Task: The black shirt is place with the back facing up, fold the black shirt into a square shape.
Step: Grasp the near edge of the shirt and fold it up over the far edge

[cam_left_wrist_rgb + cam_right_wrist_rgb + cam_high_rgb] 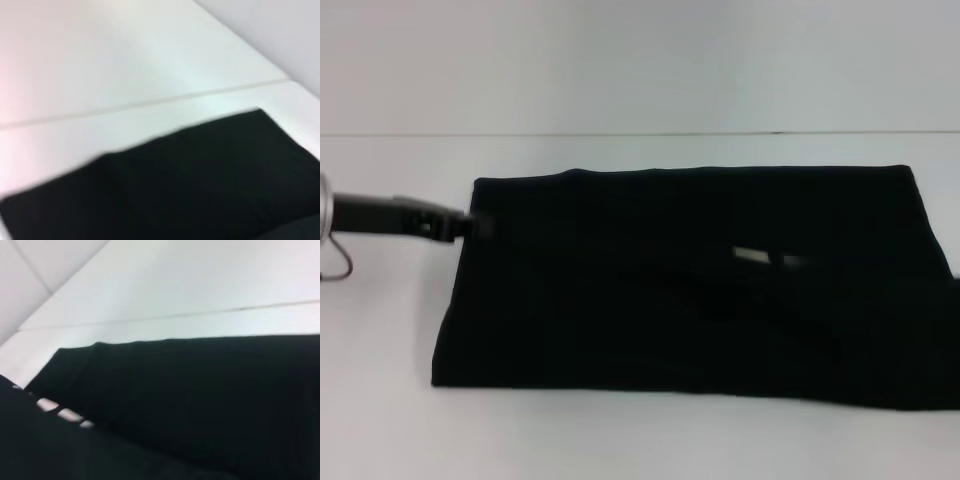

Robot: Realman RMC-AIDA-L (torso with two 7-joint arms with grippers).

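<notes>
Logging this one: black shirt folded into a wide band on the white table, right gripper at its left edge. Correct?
Not quite. It is the left gripper that reaches the left edge of the black shirt, coming in from the robot's left in the head view. The shirt does lie as a wide band on the white table.

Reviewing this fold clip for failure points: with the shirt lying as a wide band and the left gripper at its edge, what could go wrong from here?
1. The left gripper sits at the very edge of the black shirt, near its far left corner; such a shallow hold might slip or catch only one layer.
2. The shirt runs past the head view's right edge, so that end cannot be checked for alignment.
3. The right gripper cannot be made out in the head view, so it may pin or drag fabric unnoticed.
</notes>
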